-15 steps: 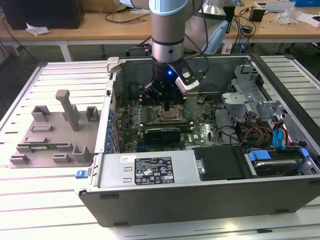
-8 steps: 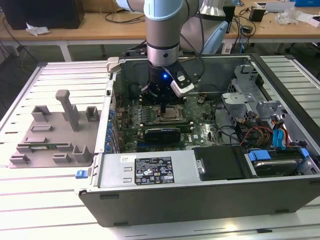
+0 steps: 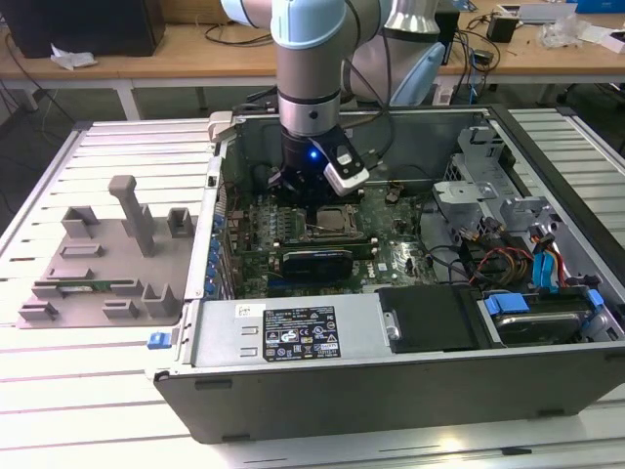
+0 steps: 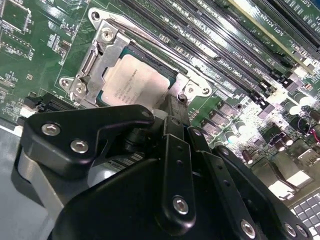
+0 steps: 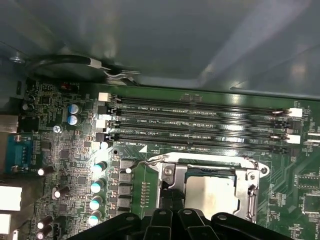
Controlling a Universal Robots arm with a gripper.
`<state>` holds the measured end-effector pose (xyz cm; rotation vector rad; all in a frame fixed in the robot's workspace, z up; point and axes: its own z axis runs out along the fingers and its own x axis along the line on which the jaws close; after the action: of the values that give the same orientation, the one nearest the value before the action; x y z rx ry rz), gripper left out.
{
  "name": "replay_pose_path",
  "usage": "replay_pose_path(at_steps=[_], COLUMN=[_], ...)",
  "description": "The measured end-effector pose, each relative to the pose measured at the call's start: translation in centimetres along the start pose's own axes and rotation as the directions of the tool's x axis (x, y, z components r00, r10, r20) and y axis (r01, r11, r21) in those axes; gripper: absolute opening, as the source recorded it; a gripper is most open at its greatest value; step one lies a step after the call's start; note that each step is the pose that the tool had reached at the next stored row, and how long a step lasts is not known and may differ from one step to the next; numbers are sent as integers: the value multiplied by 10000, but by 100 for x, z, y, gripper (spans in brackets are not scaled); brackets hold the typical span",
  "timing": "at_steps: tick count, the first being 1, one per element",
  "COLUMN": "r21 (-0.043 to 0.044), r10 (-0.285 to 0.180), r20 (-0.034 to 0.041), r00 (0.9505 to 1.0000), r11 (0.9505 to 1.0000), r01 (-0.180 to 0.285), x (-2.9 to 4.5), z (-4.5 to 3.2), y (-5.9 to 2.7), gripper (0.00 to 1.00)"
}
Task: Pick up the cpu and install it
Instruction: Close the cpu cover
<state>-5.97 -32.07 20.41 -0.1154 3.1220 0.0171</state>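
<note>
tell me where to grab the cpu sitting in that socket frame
The cpu lies flat inside the socket frame, metal top up, edges bordered by the frame. Probably best taken from straight above, pinching two opposite edges of its thin rim; a sideways approach looks blocked by the frame.

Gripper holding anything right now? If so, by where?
Cannot be told. The flat silver-grey square cpu lies inside the metal socket frame; the black gripper is at its edge.

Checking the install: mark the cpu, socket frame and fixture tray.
cpu [image 4: 134, 81], second wrist view, middle of top plate.
socket frame [image 4: 99, 51], second wrist view, metal side bar.
fixture tray [image 3: 93, 271], exterior view, flat base.
</note>
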Motion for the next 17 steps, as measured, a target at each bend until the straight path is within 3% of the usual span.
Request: replay_pose_path(at_steps=[17], r21=[-1], r10=[2], r20=[1], r00=[10000], r11=[10000], r01=[-2], x=[0], z=[-15], y=[0], gripper=[11])
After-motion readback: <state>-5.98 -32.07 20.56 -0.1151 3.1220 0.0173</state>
